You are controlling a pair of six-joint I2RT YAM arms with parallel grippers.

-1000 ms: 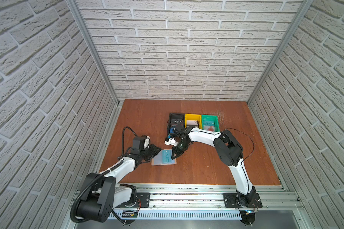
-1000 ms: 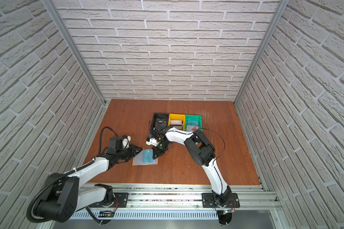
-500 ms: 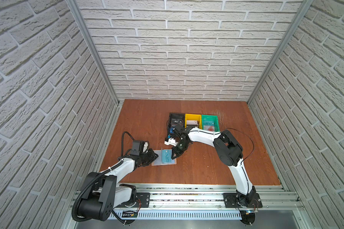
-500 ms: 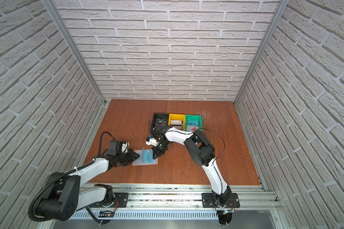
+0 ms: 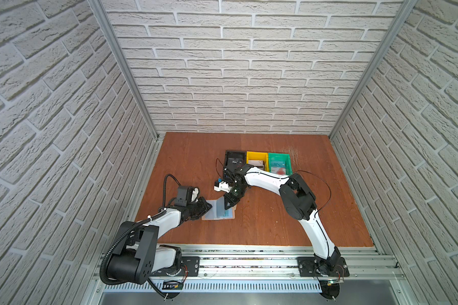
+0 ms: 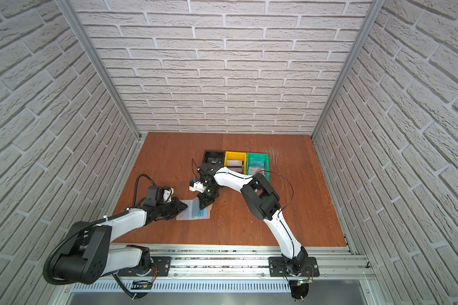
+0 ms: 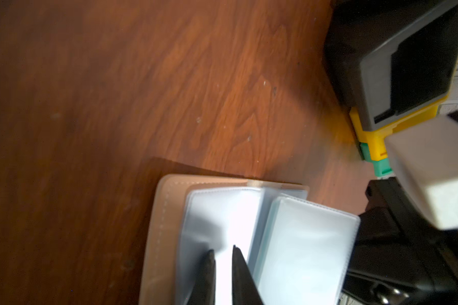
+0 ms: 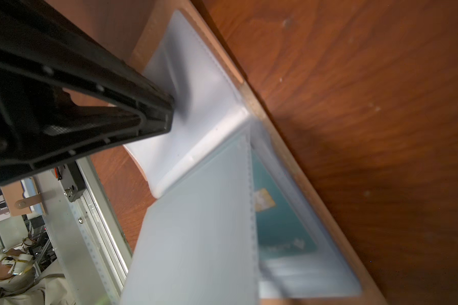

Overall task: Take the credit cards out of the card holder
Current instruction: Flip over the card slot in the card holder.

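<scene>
Tan card holder (image 5: 217, 216) lies open on the table (image 5: 275, 224), left of centre, between both grippers.
Its spine runs near-to-far, with the covers spread left and right. The right wrist view shows a teal card (image 8: 280, 224) under the raised sleeve (image 8: 196, 224). The left gripper (image 7: 222, 253) has its fingertips barely apart over the left sleeve (image 7: 217, 211); whether it is pinching cannot be told. The right gripper (image 5: 229, 206) is clenched at the raised sleeve's edge.

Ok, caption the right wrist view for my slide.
Open tan card holder on the wood table, a teal credit card inside one clear sleeve.
</scene>
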